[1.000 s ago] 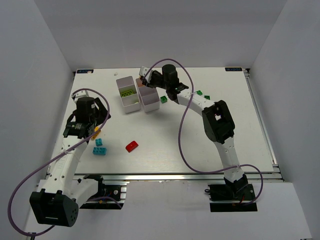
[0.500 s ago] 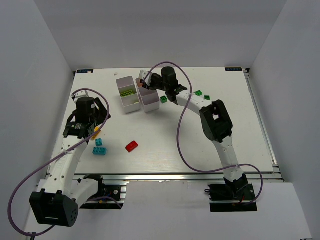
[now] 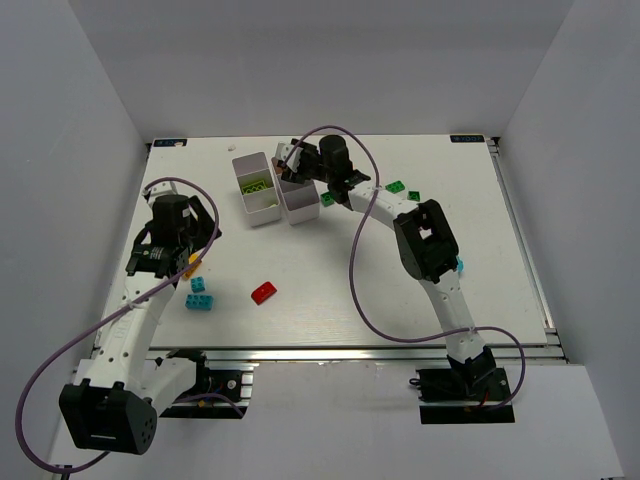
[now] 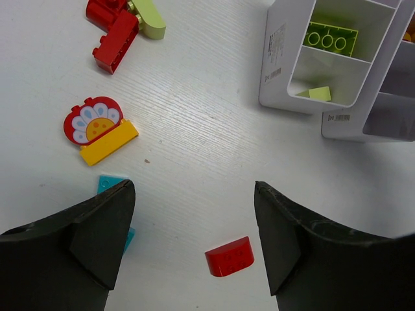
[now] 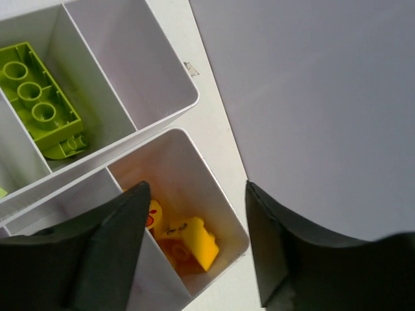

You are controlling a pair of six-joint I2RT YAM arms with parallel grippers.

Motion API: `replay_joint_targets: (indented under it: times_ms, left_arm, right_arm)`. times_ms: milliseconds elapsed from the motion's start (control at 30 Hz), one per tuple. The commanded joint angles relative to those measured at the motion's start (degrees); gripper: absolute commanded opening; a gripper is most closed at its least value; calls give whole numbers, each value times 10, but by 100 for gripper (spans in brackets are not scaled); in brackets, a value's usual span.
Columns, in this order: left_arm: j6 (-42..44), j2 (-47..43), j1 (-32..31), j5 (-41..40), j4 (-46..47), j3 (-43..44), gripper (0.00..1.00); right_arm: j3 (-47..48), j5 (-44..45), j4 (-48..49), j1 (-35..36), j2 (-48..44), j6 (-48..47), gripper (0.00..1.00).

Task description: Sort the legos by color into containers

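Two white three-compartment containers (image 3: 255, 190) (image 3: 298, 198) stand side by side at the back. My right gripper (image 3: 289, 162) (image 5: 196, 189) hangs open over the far end compartment of the right container (image 5: 224, 217); a yellow lego (image 5: 193, 243) lies in it, free of the fingers. A lime green lego (image 5: 42, 97) lies in the other container. My left gripper (image 3: 187, 260) (image 4: 192, 188) is open above the table, holding nothing. A red curved lego (image 4: 229, 256) (image 3: 264, 291) lies below it. Cyan legos (image 3: 198, 294) and a yellow flower lego (image 4: 100, 129) lie nearby.
Dark green legos (image 3: 327, 198) (image 3: 397, 186) (image 3: 413, 194) lie right of the containers. Red bricks (image 4: 113, 35) and a lime piece (image 4: 150, 16) lie to the left in the left wrist view. A cyan piece (image 3: 458, 264) shows beside the right arm. White walls enclose the table.
My right gripper has shifted a little left over the far end of the right container and its jaws have widened. The left arm has not moved.
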Motion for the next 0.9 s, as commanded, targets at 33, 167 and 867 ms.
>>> replay_joint_targets:
  times_ms: [33, 167, 867]
  left_arm:
    - [-3, -18, 3, -12, -6, 2, 84]
    - [-3, -18, 3, -13, -6, 6, 84]
    - [-1, 87, 81, 69, -57, 32, 15]
  right_arm:
    - [27, 5, 25, 2, 3, -3, 70]
    - [25, 5, 28, 2, -1, 2, 72]
    - [-127, -273, -269, -57, -281, 138, 23]
